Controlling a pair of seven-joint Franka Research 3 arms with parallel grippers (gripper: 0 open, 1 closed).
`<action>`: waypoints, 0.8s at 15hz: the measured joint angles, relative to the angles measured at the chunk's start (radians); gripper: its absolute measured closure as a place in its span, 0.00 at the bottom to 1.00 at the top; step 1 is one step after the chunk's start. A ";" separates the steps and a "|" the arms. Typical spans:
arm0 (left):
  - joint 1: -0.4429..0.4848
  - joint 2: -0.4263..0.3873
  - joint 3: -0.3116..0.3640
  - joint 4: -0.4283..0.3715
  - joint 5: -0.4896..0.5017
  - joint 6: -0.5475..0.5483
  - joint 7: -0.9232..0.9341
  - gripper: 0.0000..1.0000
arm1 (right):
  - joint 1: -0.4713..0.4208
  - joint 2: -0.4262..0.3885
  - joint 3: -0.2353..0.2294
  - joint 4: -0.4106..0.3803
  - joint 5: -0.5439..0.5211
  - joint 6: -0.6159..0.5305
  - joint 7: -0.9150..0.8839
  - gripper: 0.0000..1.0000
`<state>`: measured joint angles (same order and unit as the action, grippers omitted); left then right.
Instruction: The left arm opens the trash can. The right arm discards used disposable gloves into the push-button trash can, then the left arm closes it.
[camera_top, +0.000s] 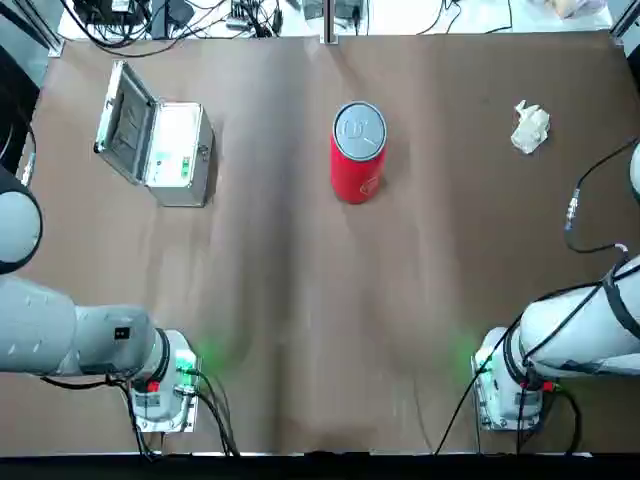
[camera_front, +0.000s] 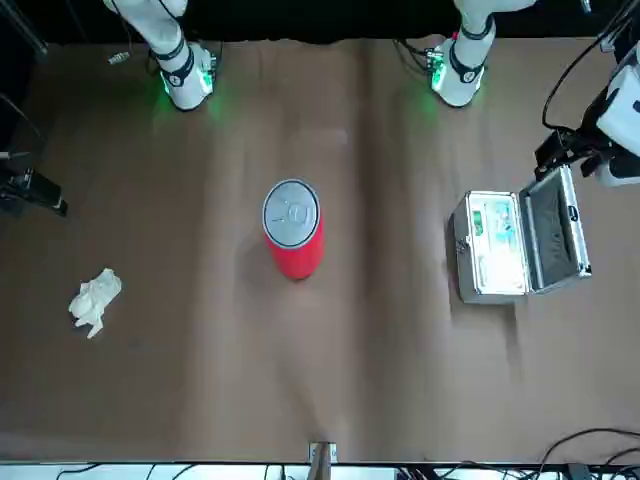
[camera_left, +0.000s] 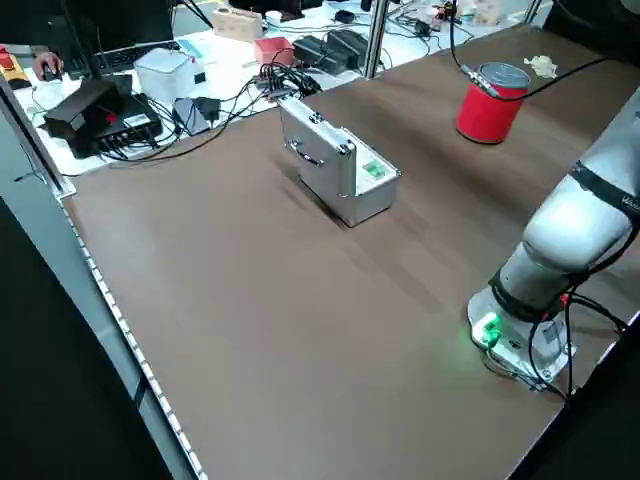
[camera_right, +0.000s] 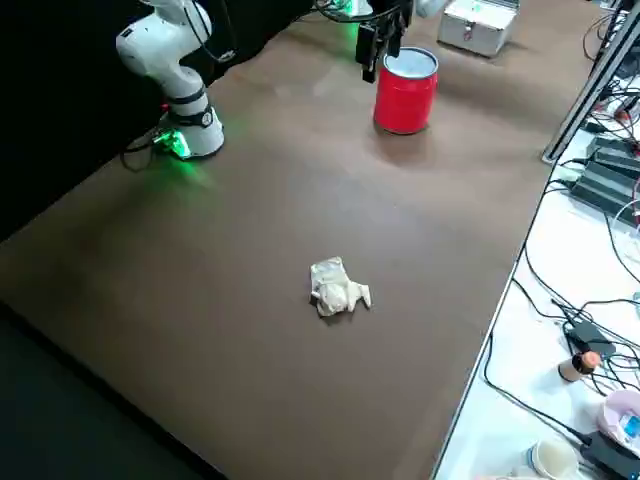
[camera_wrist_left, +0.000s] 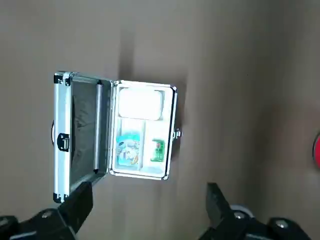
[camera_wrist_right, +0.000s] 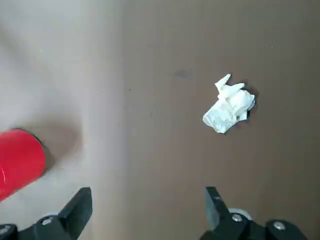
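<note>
Over the tabletop (camera_top: 290, 300) near its left edge, left gripper (camera_wrist_left: 149, 186) released, fingers apart, nothing between them; right gripper (camera_wrist_right: 148, 190) likewise, by the right edge. Silver case (camera_top: 178, 150), lid up, toward far left corner. Red trash can (camera_top: 358, 165) upright, lid down, between side edges, nearer the far one. Gloves (camera_top: 530, 128), crumpled cream wad, toward far right corner

Red bin (camera_wrist_left: 317, 151) cut off by left wrist view's edge, its lid hidden
</note>
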<state>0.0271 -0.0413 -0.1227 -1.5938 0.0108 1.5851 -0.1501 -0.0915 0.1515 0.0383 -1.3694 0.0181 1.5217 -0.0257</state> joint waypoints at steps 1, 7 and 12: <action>0.000 0.001 0.000 0.000 0.000 0.000 0.000 0.00 | 0.000 0.000 0.000 0.000 0.000 0.000 0.000 0.00; -0.006 0.026 -0.002 0.020 0.000 -0.009 -0.001 0.00 | -0.005 0.000 -0.005 0.000 -0.001 0.000 0.000 0.00; -0.015 0.046 -0.038 0.037 -0.011 -0.026 -0.001 0.00 | -0.019 0.000 -0.007 0.000 0.000 -0.006 0.000 0.00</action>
<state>0.0117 0.0043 -0.1606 -1.5571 -0.0003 1.5588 -0.1511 -0.1101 0.1515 0.0314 -1.3694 0.0177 1.5162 -0.0259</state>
